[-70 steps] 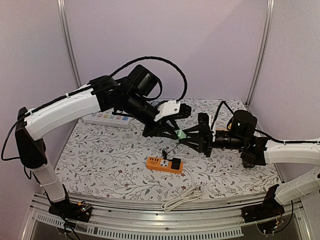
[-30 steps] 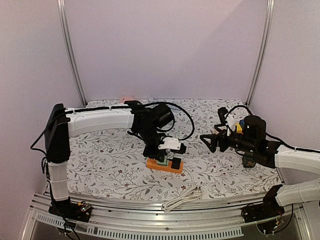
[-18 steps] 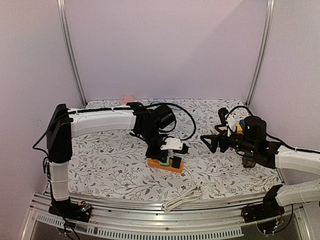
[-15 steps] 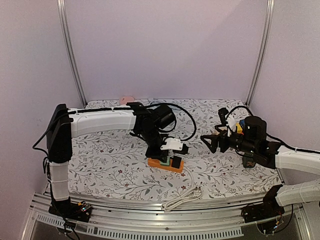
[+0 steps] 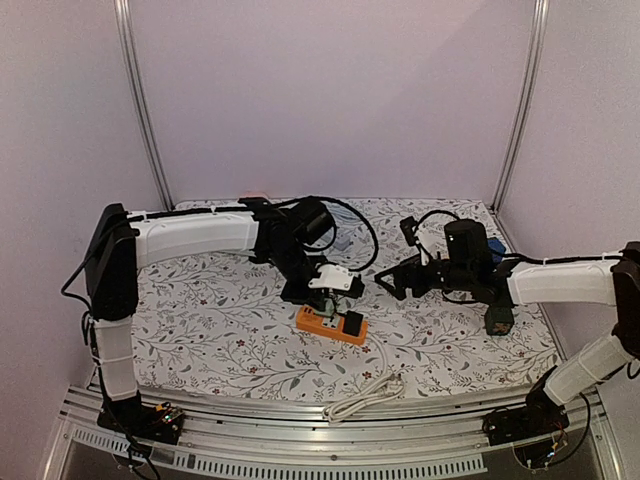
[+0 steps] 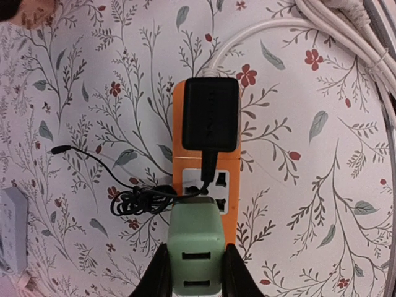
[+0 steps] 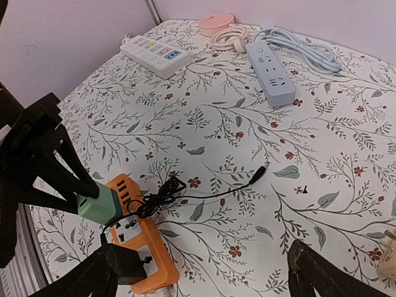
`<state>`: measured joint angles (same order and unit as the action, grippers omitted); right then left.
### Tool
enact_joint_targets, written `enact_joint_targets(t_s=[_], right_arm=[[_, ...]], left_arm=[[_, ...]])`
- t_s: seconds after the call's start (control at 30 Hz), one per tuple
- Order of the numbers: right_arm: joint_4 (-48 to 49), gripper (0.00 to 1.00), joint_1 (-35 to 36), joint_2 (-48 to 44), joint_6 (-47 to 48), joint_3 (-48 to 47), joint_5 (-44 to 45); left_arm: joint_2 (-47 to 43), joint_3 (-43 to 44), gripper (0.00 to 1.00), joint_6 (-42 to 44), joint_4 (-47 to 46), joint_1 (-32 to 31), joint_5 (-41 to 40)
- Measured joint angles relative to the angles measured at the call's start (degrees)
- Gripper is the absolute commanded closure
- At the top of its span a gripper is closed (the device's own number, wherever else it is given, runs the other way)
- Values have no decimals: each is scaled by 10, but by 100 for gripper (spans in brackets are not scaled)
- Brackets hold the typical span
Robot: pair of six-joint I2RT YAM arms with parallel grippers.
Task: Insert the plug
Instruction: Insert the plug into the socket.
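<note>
Alignment matters most here: the left gripper (image 6: pixel 197 273), clamped on the green plug (image 6: pixel 197 238), holds it over the near end of the orange power strip (image 6: pixel 226 162) on the table (image 6: pixel 322 204). I think the pins should be squared to the free socket, then pressed straight down, clear of the thin black cable (image 6: pixel 133 201) and the black adapter (image 6: pixel 210 114) beyond. The right gripper (image 5: pixel 388 284), with its jaws apart, hovers to the side and could steady the strip.
</note>
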<state>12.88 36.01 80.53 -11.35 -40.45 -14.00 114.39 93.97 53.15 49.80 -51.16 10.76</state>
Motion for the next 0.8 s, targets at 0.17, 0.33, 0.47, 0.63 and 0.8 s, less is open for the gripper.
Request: enact_joint_targets(t_s=[0.17, 0.33, 0.47, 0.63, 0.8], right_arm=[[-8, 15, -1, 75, -26, -49, -39], [-13, 19, -1, 150, -50, -108, -83], [-15, 19, -1, 194, -63, -133, -99], [-20, 19, -1, 219, -66, -137, -108], [-24, 19, -1, 224, -66, -137, -112]], left_arm=[[0, 0, 100, 15, -13, 9, 18], [0, 0, 100, 18, -12, 9, 36], [0, -1, 100, 18, -12, 8, 49], [2, -1, 100, 21, -12, 4, 63], [7, -1, 100, 24, -11, 0, 72]])
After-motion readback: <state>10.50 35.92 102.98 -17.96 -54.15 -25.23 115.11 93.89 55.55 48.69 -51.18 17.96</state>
